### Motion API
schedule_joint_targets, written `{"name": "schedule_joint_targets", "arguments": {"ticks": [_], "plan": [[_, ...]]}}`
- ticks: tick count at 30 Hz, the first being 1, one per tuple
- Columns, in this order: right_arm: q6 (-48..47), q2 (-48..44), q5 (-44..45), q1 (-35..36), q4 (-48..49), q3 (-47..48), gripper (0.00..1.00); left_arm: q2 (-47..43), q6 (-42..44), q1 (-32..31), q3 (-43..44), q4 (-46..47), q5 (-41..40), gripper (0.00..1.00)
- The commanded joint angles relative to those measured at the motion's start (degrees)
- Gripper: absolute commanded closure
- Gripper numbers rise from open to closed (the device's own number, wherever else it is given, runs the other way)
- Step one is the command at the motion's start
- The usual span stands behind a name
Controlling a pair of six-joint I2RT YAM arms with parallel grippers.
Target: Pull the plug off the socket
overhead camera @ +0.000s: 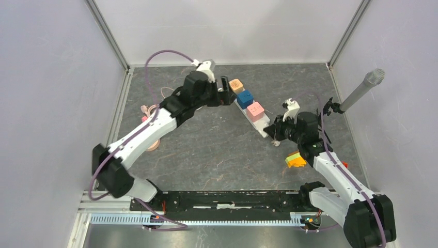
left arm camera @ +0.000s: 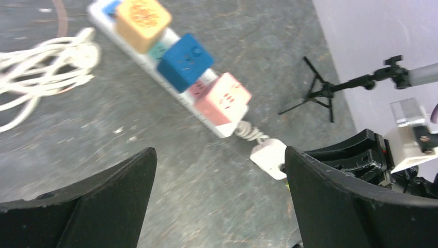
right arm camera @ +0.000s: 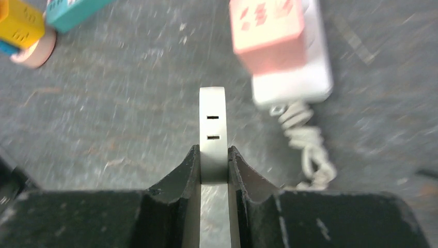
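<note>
So the right gripper (right arm camera: 213, 155) is pinched tight on the white cord-end piece (right arm camera: 213, 113) at the 5 o'clock end of the power strip (overhead camera: 262, 125), I'd guess to anchor it. The left gripper (overhead camera: 227, 93) is wide open with nothing in it, just at 9 o'clock of the orange plug (overhead camera: 236, 84). The blue plug (overhead camera: 245, 98) and pink plug (overhead camera: 255, 110) sit seated down the strip. Looks like orange is the target.

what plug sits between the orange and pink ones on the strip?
A blue plug, between the orange plug and the pink plug; clearest in the left wrist view.
</note>
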Motion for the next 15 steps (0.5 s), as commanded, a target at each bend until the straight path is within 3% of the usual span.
{"name": "schedule_joint_targets", "arguments": {"ticks": [1,9,15], "plan": [[6.74,-2.68,-10.65,0.66,3.13,-7.31,1.00,-10.03,5.19,0.12,-8.68,-7.68,-12.47,0.00],[15.95,-4.96,-15.43,3.29,7.88,-18.50,1.00,-33.00,4.20,0.07,-28.11,-6.23,-18.96,0.00],[16.61,-5.41,-13.17,3.32,6.23,-20.76,1.00,-43.14,5.10,0.18,-34.77,-1.87,-20.63,0.00]]}}
